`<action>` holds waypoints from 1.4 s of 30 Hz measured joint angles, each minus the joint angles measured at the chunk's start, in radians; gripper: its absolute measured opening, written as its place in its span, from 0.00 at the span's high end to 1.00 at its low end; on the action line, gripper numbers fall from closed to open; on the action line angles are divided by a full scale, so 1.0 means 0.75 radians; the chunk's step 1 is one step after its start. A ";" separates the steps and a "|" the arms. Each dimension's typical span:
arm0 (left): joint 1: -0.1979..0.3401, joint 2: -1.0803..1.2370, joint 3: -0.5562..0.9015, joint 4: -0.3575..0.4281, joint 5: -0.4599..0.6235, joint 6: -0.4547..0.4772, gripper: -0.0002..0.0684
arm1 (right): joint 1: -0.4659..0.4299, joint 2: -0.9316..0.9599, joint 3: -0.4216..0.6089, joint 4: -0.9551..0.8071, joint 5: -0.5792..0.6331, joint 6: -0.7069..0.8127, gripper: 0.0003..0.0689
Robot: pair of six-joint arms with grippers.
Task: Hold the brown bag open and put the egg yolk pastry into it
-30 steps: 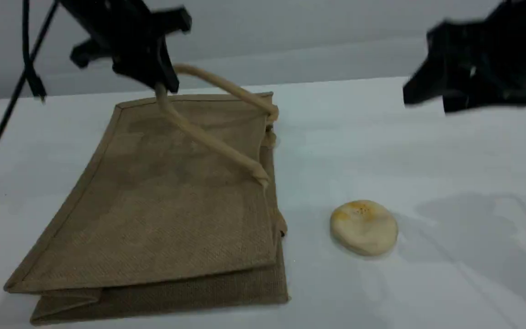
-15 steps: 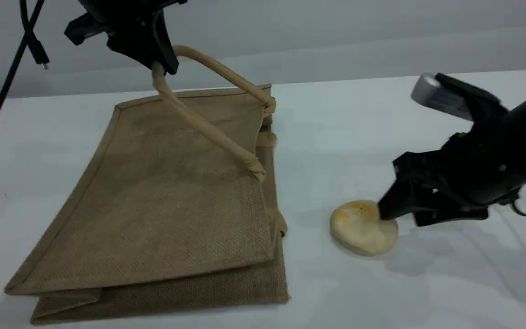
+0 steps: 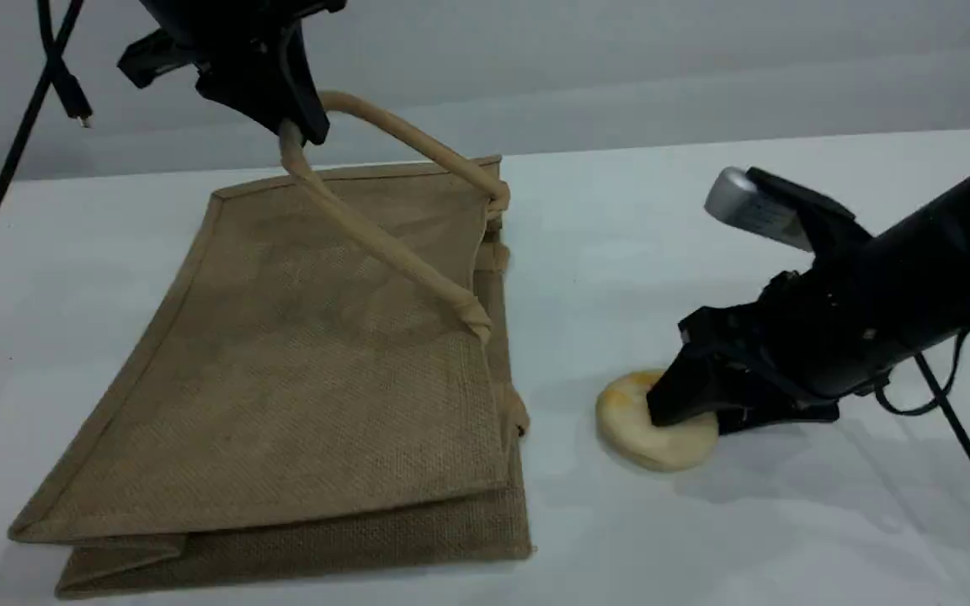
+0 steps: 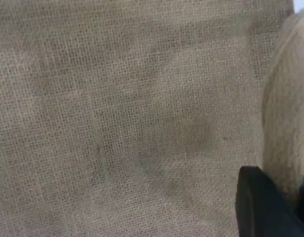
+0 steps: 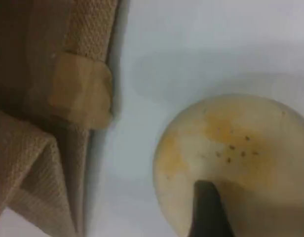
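Observation:
The brown bag (image 3: 300,379) lies flat on the white table, its mouth facing right. My left gripper (image 3: 295,126) hangs above the bag's far edge, shut on the upper beige handle (image 3: 392,244), which it holds raised off the fabric. In the left wrist view the bag's weave (image 4: 117,108) fills the frame, with the handle (image 4: 285,113) beside my fingertip (image 4: 255,207). The egg yolk pastry (image 3: 628,421) rests on the table right of the bag. My right gripper (image 3: 679,404) is down on its right half, jaws wide and open. One fingertip (image 5: 209,212) lies over the pastry (image 5: 231,143).
A black cable (image 3: 5,177) hangs down at the far left. Another cable (image 3: 956,421) trails from the right arm to the table's right side. The bag's mouth edge and a handle end (image 5: 83,94) lie a short way left of the pastry.
My right arm dropped from high at the right down to the pastry and nudged it slightly left. The left gripper raised the handle a little, then held still.

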 joint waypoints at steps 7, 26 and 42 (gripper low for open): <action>0.000 0.000 -0.009 -0.003 0.056 0.045 0.88 | 0.000 0.000 0.000 0.000 0.048 0.001 0.84; 0.000 -0.034 -0.494 -0.221 0.369 0.357 0.88 | -0.070 -0.488 0.005 -0.334 -0.022 0.296 0.98; -0.055 -0.137 -0.491 -0.417 0.363 0.509 0.88 | -0.070 -0.835 0.005 -0.486 -0.006 0.454 0.98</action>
